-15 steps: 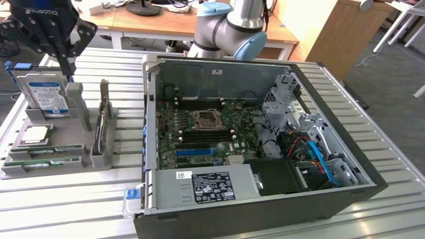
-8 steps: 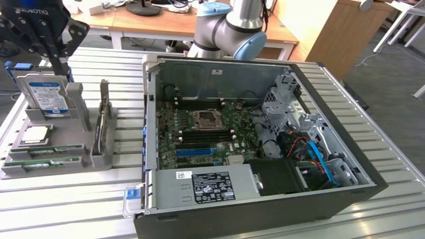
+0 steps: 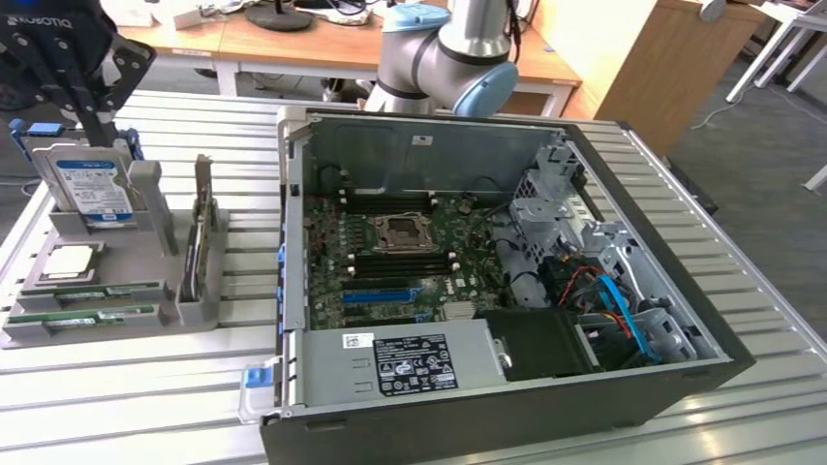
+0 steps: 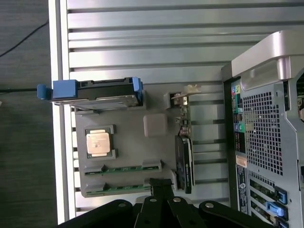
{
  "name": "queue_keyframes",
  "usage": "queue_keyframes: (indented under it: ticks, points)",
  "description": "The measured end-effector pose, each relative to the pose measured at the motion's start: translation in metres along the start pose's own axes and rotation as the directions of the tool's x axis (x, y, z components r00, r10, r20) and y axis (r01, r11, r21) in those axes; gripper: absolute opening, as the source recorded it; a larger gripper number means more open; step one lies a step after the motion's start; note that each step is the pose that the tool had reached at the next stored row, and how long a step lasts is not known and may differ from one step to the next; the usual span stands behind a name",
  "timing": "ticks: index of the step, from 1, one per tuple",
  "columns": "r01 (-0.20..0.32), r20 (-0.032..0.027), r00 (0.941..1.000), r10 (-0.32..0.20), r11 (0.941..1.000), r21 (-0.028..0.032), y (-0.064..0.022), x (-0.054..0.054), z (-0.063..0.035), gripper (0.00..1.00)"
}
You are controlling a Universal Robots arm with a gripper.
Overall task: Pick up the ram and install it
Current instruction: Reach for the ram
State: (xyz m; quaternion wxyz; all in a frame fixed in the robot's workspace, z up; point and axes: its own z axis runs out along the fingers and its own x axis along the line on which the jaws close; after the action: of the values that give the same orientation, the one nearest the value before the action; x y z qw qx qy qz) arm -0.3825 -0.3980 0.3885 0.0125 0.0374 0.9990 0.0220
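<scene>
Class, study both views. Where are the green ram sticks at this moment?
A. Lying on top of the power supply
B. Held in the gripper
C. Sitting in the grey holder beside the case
C: both ram sticks sit in grooves of the holder, next to the CPU and outside the case.

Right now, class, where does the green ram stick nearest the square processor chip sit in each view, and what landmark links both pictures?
Exterior view: the ram stick lies in the grey holder at the exterior view's left, beside the processor chip.
Wrist view: it lies in the holder between the processor chip and the second ram stick.
Shared landmark: the processor chip.
</scene>
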Motion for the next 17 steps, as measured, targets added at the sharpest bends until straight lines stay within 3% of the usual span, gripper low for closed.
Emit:
queue_keyframes:
  ticks: [17]
  points:
    - [0.0, 0.0, 1.0, 0.0, 1.0, 0.0, -0.002, 0.026, 0.0009, 0.11]
